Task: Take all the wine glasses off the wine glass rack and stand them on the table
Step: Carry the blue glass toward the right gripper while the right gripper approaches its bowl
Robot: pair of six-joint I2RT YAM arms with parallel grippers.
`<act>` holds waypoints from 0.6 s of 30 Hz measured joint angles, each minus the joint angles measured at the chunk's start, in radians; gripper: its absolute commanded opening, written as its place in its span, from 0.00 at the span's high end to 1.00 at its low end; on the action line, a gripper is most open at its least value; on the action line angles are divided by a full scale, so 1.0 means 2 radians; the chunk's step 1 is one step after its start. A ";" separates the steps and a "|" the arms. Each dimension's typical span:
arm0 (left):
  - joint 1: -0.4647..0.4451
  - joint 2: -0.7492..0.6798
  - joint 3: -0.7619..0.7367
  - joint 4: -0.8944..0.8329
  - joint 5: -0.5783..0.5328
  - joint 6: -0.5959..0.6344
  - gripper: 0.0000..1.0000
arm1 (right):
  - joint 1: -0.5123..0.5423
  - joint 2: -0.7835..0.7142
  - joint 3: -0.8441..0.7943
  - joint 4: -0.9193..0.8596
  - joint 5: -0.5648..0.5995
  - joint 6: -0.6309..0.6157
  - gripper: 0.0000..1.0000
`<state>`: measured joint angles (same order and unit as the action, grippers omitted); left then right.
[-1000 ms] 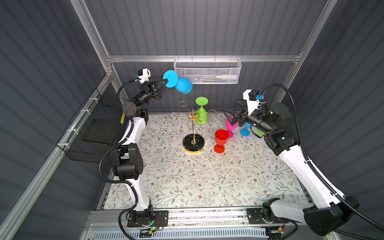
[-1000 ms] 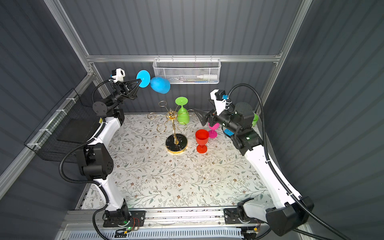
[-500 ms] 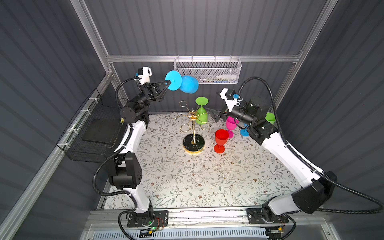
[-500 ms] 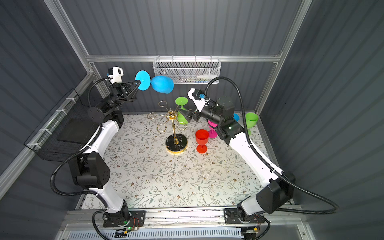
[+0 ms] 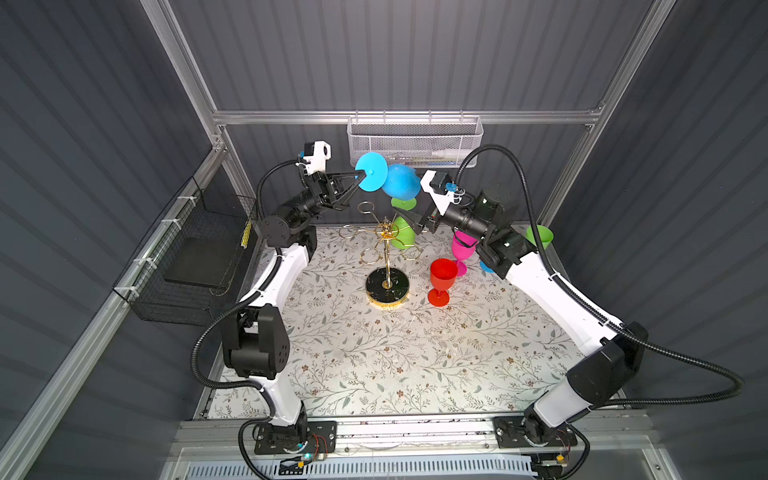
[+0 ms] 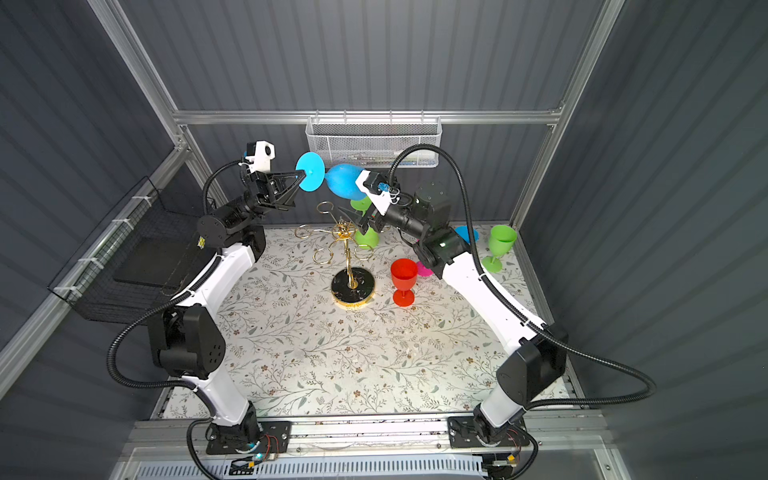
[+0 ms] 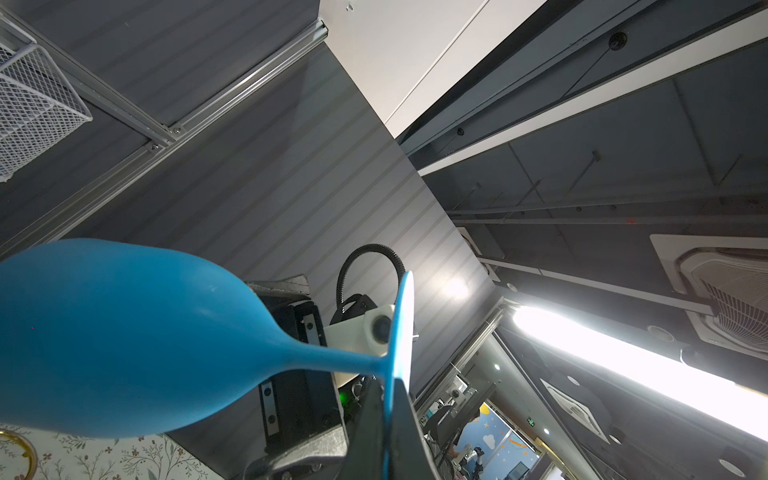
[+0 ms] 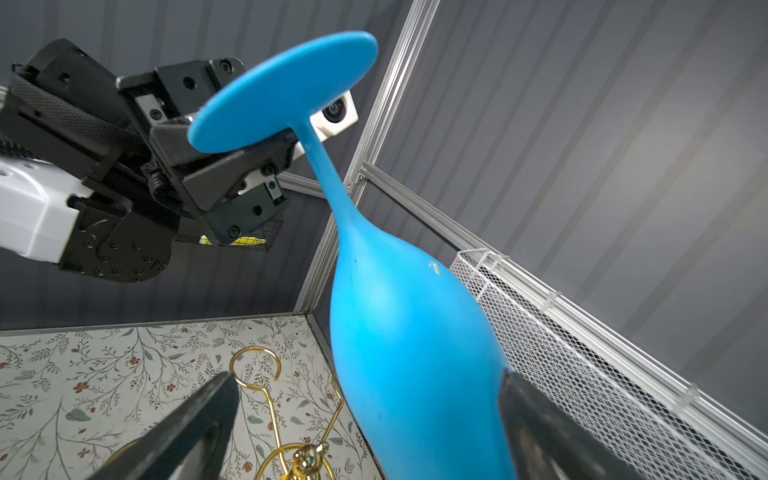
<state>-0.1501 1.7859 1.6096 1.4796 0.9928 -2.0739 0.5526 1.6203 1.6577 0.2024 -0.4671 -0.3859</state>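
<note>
1. Currently left gripper (image 5: 360, 176) is clamped tight on the foot of the blue wine glass (image 5: 401, 187), which is tipped sideways, high above the wine glass rack (image 5: 387, 287).
2. Meanwhile right gripper (image 8: 365, 386) has jaws spread wide, straddling the bowl without gripping it.
3. Rack stands on table (image 5: 374, 353); 1 green glass (image 5: 403, 237) hangs on it.

The left arm (image 5: 291, 266) and right arm (image 5: 552, 291) pair white links with bulky black joints, each with a ribbed black cable (image 5: 519, 166) and a white wrist camera (image 5: 318, 153), while the left gripper (image 8: 290, 137) is black, angular and screw-studded.
</note>
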 measured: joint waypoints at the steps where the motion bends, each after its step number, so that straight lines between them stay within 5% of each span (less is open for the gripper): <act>1: -0.001 0.000 -0.001 0.000 0.000 0.000 1.00 | 0.000 0.004 0.005 0.001 0.003 -0.002 0.01; 18: -0.013 -0.002 -0.009 0.000 0.000 0.000 1.00 | 0.020 0.071 0.079 -0.002 0.080 -0.032 0.03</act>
<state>-0.1761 1.7817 1.5921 1.4792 0.9928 -2.0739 0.5922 1.7626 1.8149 0.1982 -0.3061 -0.4503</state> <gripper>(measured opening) 0.063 0.981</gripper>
